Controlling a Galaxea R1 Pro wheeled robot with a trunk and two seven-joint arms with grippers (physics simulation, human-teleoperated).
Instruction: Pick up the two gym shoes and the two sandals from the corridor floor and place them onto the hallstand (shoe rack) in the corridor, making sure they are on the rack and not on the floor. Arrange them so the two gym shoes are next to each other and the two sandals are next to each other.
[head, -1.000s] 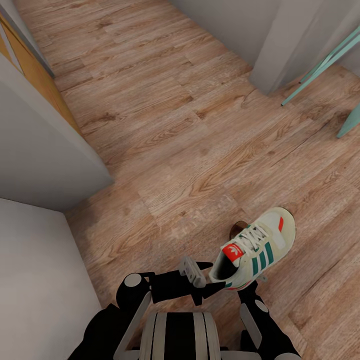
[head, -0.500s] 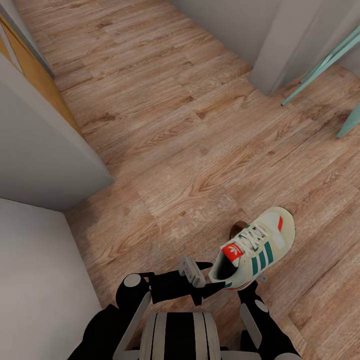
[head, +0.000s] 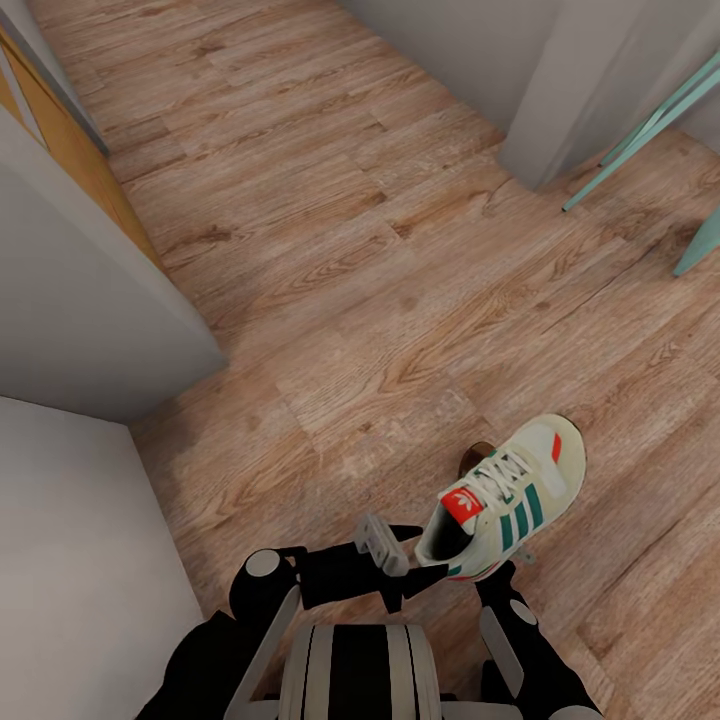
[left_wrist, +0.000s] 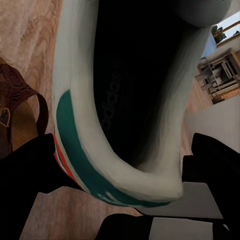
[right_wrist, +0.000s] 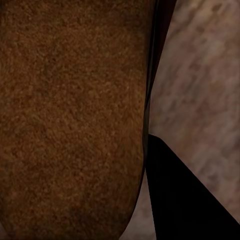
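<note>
A cream-white gym shoe (head: 510, 495) with green stripes and a red tongue mark hangs above the corridor floor (head: 330, 260), toe pointing away from me. My left gripper (head: 440, 570) is shut on its heel rim, and the left wrist view shows the shoe's heel and dark opening (left_wrist: 100, 130) up close. A dark brown sandal (head: 477, 456) peeks out from under the shoe and appears again (left_wrist: 22, 107) beside it. Its brown footbed (right_wrist: 70, 115) lies against a black finger (right_wrist: 180, 195) of my right gripper, which holds it. The hallstand is out of view.
A grey wall corner (head: 90, 300) juts in at the left, with an orange-brown door (head: 70, 140) behind it. A pale grey surface (head: 80, 560) is at the lower left. A grey pillar (head: 570, 80) and teal chair legs (head: 650, 120) stand at the upper right.
The gym shoe has shifted very slightly to the left in my left gripper. Everything else is unchanged.
</note>
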